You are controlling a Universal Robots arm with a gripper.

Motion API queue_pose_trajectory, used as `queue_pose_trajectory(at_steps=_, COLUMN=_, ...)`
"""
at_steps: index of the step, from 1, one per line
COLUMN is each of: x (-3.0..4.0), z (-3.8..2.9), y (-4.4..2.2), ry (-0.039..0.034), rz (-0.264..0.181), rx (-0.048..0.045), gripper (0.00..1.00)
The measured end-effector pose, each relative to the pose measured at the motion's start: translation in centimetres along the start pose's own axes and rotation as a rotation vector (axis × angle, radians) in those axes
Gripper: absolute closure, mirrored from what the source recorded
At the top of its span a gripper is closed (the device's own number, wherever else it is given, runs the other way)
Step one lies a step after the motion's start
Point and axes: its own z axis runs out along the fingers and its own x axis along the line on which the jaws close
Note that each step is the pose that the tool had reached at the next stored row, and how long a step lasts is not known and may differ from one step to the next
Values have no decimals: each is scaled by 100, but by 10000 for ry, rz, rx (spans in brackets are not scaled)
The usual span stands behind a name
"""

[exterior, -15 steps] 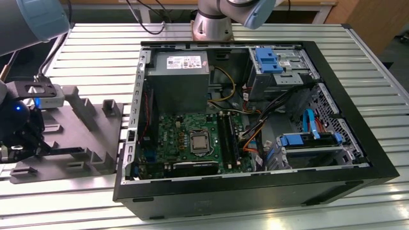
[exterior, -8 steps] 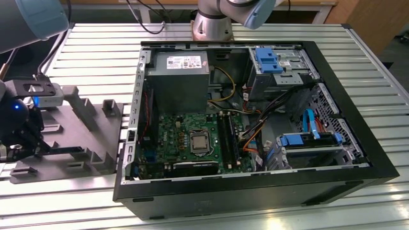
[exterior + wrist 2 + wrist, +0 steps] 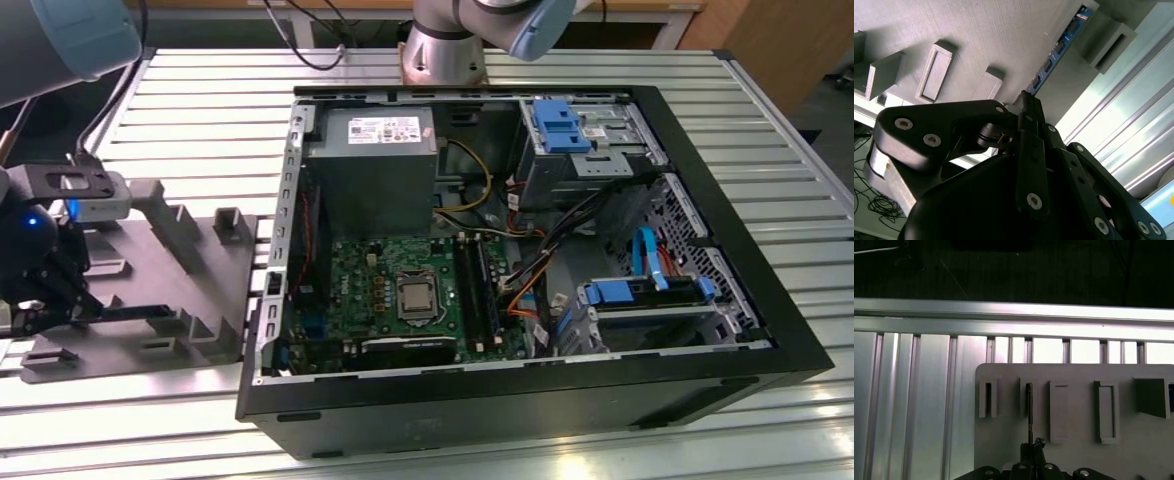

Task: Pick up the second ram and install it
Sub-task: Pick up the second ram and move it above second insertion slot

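the black gripper (image 3: pixel 1026 104) is clamping the thin blue-green ram board (image 3: pixel 1061 42) at the grey slotted plate's (image 3: pixel 984 30) edge, probably needing a straight lift.

The second ram (image 3: pixel 1060 46) is a thin, flat, long board. Its face is blue and carries a row of small dark chips in the second wrist view. In the first wrist view it is edge-on, a narrow dark line (image 3: pixel 1029 405). It stands on its long edge in a slot of the grey holder (image 3: pixel 979 30) on the table. The jaws of the gripper (image 3: pixel 1026 102) look pinched onto its near end.
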Motion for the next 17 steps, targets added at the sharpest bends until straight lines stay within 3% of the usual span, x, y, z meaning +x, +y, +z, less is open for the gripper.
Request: queue_pose_trajectory(at_steps=17, x=-3, z=-111, y=7, ry=-1, rz=-1, rx=16, gripper=88)
